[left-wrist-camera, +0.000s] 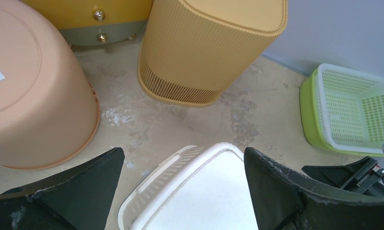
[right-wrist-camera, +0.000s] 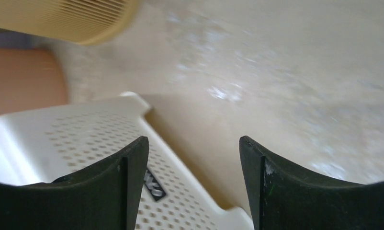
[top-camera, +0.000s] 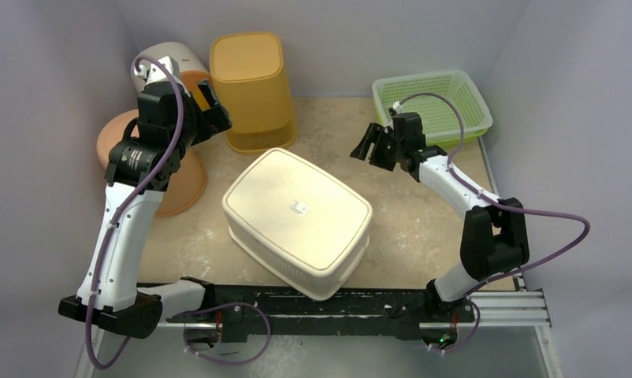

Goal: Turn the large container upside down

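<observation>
Mottled beige desk (top-camera: 411, 232), with cream rectangular plastic tub (top-camera: 297, 211) lying mid-desk toward the near edge, smooth base up (slotted rim down), so seemingly flipped already. Wide open and empty, left jaws and right jaws alike, clear of it. Next: probably just backing off.

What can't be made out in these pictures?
Label on the tub: too small to read, top view.
Peach bucket: mostly hidden by the left arm, top view.
Tabletop: blurred, right wrist view.
Tub's near part: cut off by the bottom edge, left wrist view.
</observation>
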Motion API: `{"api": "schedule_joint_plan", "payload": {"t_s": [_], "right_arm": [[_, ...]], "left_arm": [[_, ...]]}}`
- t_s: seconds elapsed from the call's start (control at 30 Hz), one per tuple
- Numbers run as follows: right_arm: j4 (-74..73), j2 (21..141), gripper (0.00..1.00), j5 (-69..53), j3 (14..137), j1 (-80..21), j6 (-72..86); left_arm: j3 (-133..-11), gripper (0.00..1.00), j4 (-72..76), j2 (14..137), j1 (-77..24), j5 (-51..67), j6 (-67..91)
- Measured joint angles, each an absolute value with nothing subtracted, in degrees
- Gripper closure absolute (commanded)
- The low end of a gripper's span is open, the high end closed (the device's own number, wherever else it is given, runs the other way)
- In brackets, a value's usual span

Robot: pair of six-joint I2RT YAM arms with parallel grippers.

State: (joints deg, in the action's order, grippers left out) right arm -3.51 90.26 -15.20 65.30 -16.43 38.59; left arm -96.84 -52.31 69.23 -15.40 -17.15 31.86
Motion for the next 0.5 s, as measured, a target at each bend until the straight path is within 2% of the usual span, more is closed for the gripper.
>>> {"api": "schedule_joint_plan", "payload": {"t_s": [0.1,0.17,0.2,0.5], "right_arm": [[-11.8,89.8,0.14,-8.4,65.6,-16.4,36.0],[-17.1,88.4,0.02,-4.7,65.6,-16.4,35.0],[-20.2,87.0,0.0,-2.4,65.6,-16.4,34.7],[-37.4,69.2,0.0,8.9,65.5,-16.5,36.4]], "left_arm": [[-96.8,0.08,-52.3,69.6,-15.4,-16.8,31.7],[-96.6,0.08,-52.2,69.8,-15.4,-16.3,31.7],[-96.6,0.08,-52.1,70.0,-15.4,-15.9,31.6],[-94.1,0.08,-51.2,71.5,-15.4,-13.0,31.3]]}}
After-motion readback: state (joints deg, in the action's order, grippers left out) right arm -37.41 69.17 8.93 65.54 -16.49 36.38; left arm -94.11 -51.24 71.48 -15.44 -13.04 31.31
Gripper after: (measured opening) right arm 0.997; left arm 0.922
